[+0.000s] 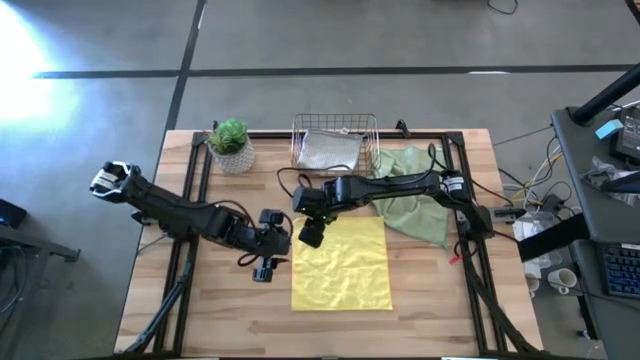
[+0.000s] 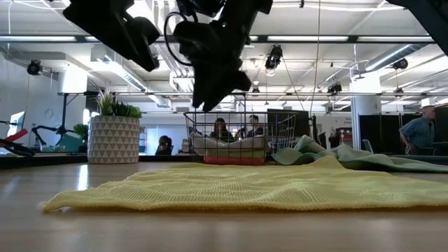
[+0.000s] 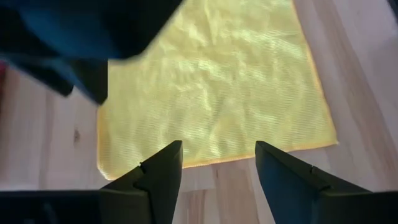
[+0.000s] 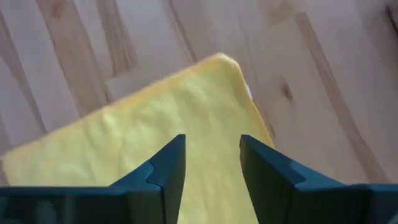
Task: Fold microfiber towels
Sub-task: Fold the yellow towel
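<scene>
The yellow towel [image 1: 340, 265] lies spread flat on the wooden table, also in the low view [image 2: 266, 185]. My left gripper [image 1: 268, 250] hovers open just off the towel's left edge [image 3: 211, 81]. My right gripper [image 1: 310, 232] hovers open above the towel's far left corner [image 4: 227, 65]. Both are empty and clear of the cloth. A pale sage green towel [image 1: 412, 205] lies crumpled at the far right, its edge beside the yellow one. A grey towel [image 1: 330, 152] lies in the copper wire basket [image 1: 372, 135]. The lime green towel is out of view.
A potted plant [image 1: 232, 145] stands at the far left beside the basket. A black frame [image 1: 470, 230] runs along the table's sides. The low view shows a pink strip [image 2: 234, 160] under the cloth in the basket, and people in the room behind.
</scene>
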Available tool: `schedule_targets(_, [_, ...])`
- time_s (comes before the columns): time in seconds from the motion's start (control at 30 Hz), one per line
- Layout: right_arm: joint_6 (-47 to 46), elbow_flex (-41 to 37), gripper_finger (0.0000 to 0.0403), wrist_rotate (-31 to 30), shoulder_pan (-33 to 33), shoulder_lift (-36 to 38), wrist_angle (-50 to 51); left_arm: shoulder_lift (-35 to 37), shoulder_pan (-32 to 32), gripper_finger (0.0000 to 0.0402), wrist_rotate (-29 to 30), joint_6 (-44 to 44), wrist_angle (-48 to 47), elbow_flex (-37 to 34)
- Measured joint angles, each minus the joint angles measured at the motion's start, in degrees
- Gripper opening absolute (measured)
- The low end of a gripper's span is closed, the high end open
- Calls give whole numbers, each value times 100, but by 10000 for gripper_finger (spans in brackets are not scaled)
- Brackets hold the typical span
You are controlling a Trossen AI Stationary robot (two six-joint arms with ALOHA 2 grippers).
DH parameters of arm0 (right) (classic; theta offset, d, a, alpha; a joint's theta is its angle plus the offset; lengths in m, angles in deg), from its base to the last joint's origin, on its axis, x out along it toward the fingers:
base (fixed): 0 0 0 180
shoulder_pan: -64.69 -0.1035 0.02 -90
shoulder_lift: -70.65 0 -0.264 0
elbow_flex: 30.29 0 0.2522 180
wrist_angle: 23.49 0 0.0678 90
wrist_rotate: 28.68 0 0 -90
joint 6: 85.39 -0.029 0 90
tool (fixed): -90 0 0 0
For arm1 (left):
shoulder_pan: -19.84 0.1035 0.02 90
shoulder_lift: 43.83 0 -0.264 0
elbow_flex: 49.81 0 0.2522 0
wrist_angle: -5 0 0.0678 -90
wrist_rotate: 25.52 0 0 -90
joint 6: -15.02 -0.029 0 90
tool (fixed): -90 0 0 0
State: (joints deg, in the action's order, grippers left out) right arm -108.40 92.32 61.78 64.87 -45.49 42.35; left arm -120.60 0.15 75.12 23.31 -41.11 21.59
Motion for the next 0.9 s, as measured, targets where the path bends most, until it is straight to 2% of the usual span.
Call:
schedule_targets(0.17, [48,126,137,-167,-186,245,847,0,-196,187,208,36,21,0])
schedule_targets(0.57, [130,-86,118,-1109,-958,1127,1847,-159,-451,187,444,337,153,0])
schedule_targets(0.7, [153,-495,123,-1189,-1255,1453,1961,-441,-531,187,448,338,231,2])
schedule_targets(0.9, [-93,-1577,128,-1258,-1803,2213,1846,-927,-686,187,445,345,432,73])
